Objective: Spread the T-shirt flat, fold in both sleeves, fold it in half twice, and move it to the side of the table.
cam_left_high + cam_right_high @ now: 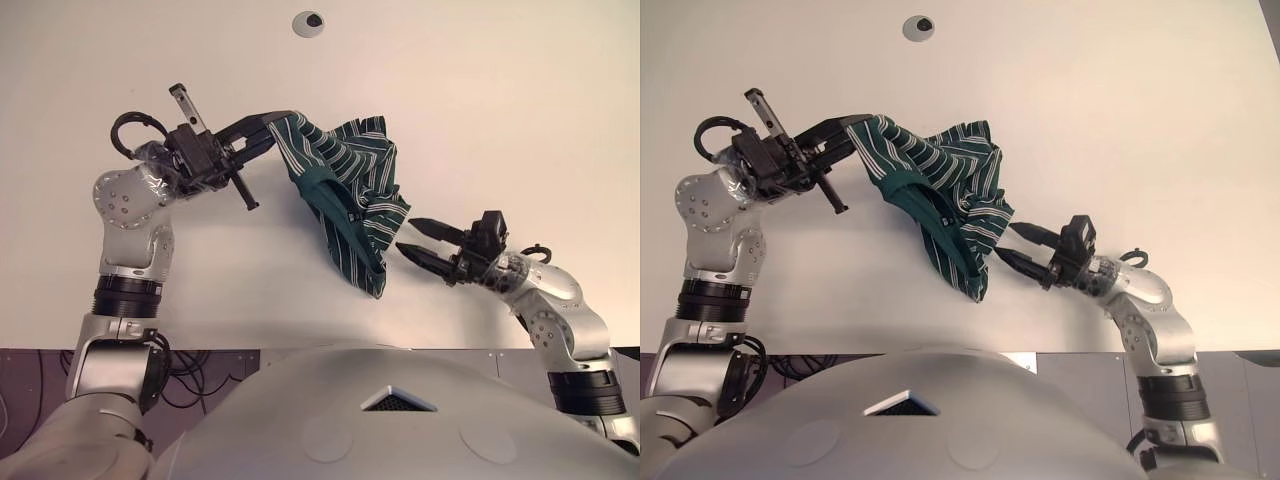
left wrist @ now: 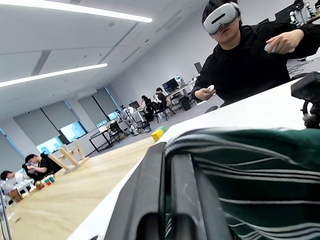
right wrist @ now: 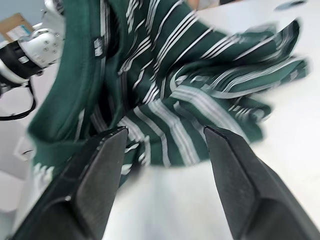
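T-shirt (image 1: 350,170) bunched, left claw (image 1: 275,126) clamped on one end; right claw (image 1: 405,233), fingers apart, just beside its other end.

Left gripper (image 1: 275,130) raised, jaws clamped (on T-shirt (image 1: 350,170)); right gripper (image 1: 405,233) lower, jaws apart.

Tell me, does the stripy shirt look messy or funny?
Yes. The T-shirt is scrunched into a twisted bunch, not flat on the table. The left gripper pinches one edge of it, and the right gripper is open beside its lower end, holding nothing.
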